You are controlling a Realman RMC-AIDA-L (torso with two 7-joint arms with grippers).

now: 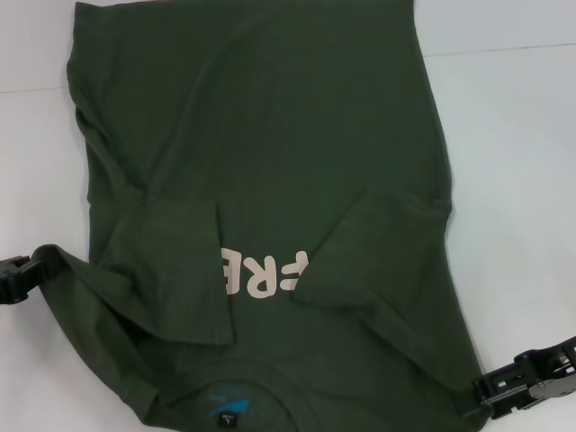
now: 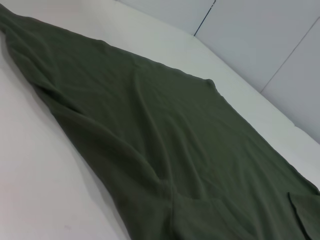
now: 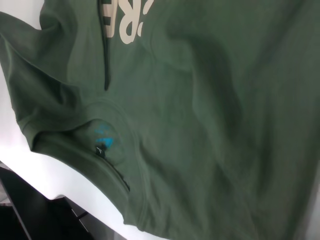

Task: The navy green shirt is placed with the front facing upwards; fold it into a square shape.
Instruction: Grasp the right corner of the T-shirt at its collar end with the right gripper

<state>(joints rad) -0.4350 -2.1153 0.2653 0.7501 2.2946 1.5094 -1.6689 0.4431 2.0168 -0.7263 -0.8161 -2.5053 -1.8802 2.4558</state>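
The navy green shirt (image 1: 270, 135) lies front up on the white table (image 1: 522, 180), collar nearest me, hem far. Both sleeves are folded in over the chest and cover part of the pale lettering (image 1: 261, 270). A blue neck label (image 1: 229, 400) shows at the collar. My left gripper (image 1: 20, 274) sits at the shirt's left shoulder, where the cloth is drawn out to a point, shut on it. At the right shoulder edge my right gripper (image 1: 490, 394) is shut on the cloth. The wrist views show no fingers.
White tabletop runs along both sides of the shirt (image 1: 36, 162). In the right wrist view the table's front edge (image 3: 75, 195) lies just past the collar, with dark floor (image 3: 30, 215) below. A grey wall (image 2: 260, 35) stands beyond the far table edge.
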